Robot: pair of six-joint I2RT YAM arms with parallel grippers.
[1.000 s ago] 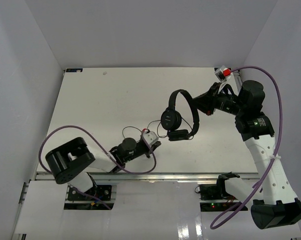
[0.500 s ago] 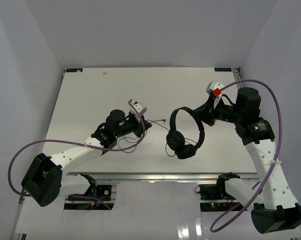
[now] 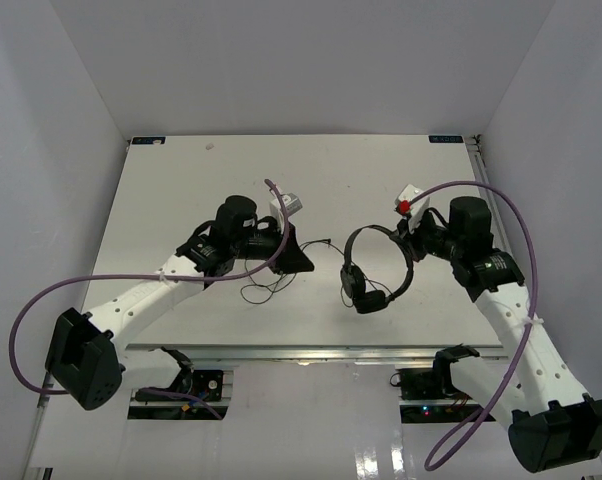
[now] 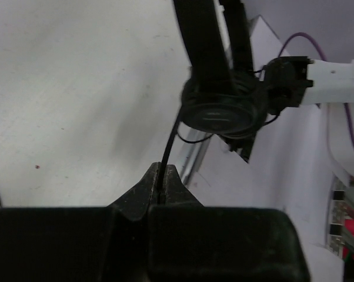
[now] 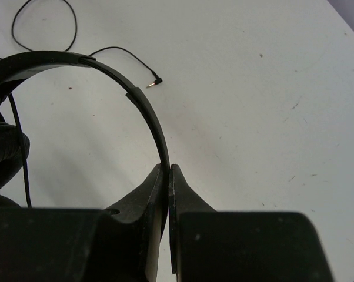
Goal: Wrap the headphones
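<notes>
Arching thin and black, headphones (image 3: 371, 300) hang from right gripper (image 5: 167, 170).

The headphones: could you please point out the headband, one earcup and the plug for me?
headband (image 5: 47, 59): right wrist view, on the top of the arch.
earcup (image 4: 224, 111): left wrist view, on the round outer face.
plug (image 5: 152, 84): right wrist view, on the metal tip lying on the table.

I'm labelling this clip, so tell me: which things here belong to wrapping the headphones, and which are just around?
Part of the job:
- headphones, headband clamped in the right gripper
- cord, pinched in the left gripper
- plug at the cord's free end

Just around:
- purple cables of the arms
- table
</notes>
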